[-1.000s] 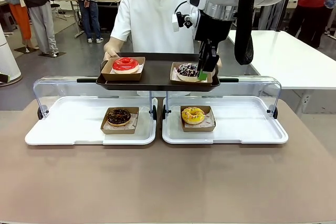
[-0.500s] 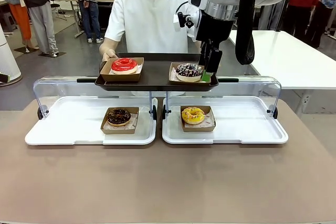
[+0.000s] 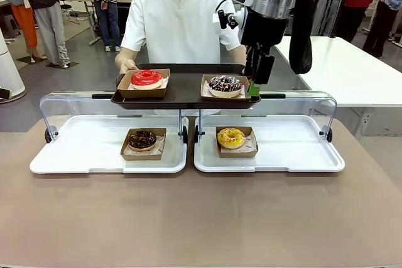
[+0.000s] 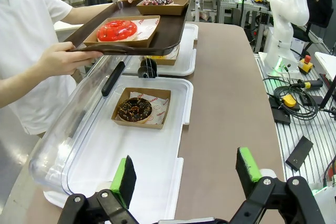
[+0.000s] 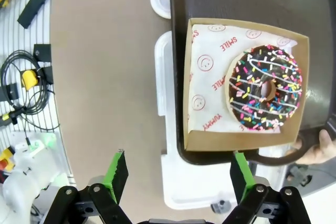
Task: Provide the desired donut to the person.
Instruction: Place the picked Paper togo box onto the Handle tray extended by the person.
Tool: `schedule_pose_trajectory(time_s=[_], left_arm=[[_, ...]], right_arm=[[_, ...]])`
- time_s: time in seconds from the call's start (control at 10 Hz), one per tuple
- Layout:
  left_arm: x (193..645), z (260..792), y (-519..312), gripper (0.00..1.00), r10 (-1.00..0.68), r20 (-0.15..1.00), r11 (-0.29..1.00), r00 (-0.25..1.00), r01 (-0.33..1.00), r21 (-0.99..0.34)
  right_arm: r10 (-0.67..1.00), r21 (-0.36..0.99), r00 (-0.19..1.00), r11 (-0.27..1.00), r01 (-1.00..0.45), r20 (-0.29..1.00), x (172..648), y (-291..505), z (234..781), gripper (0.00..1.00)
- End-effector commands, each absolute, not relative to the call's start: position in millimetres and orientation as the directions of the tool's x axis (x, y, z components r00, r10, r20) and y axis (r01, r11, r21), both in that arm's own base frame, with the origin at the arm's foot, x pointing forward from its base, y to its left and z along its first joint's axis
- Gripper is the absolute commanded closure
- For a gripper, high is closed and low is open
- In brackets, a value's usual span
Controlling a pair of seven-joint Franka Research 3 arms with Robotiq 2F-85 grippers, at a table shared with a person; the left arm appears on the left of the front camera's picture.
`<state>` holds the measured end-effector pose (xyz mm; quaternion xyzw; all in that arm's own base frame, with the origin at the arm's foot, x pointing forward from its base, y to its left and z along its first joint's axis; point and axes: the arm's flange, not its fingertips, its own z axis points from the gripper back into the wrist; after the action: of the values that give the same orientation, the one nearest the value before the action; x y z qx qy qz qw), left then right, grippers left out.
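R gripper [image 5: 176, 179] jaws apart, empty—sprinkled donut [image 5: 264, 88] just ahead on tray [image 3: 185, 92]; withdraw straight, prob. released.

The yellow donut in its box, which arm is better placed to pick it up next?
Right, probably. The right hand is open at the brown tray, beside the sprinkled donut; the left hand hovers open over the left white tray.

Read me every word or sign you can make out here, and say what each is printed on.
"SMILE": red print on the paper liner under the sprinkled chocolate donut, right wrist view.
"YUMMY": same liner, lower edge.
Smiley-face signs: same liner.
Red print on the liner under the chocolate donut in the left wrist view: too small to read.
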<state>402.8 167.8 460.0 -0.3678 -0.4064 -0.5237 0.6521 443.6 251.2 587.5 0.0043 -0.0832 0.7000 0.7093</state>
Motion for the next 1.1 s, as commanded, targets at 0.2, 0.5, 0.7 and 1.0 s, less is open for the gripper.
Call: schedule_pose_trajectory(time_s=[0.2,0.5,0.7,1.0], left_arm=[[402,461,169,0.00,-0.376,0.919,0.188,0.118,0.981,-0.049],[402,461,169,0.00,-0.376,0.919,0.188,0.118,0.981,-0.049],[402,461,169,0.00,-0.376,0.919,0.188,0.118,0.981,-0.049],[402,461,169,0.00,-0.376,0.919,0.188,0.118,0.981,-0.049]], right_arm=[[0.993,-0.109,0.041,0.053,-0.993,0.112,399,212,600,0.00],[0.992,-0.140,0.057,0.073,-0.988,0.110,376,188,606,0.00],[0.989,-0.156,0.103,0.119,-0.980,0.106,377,175,606,0.00],[0.991,-0.136,0.082,0.097,-0.986,0.110,378,180,615,0.00]])
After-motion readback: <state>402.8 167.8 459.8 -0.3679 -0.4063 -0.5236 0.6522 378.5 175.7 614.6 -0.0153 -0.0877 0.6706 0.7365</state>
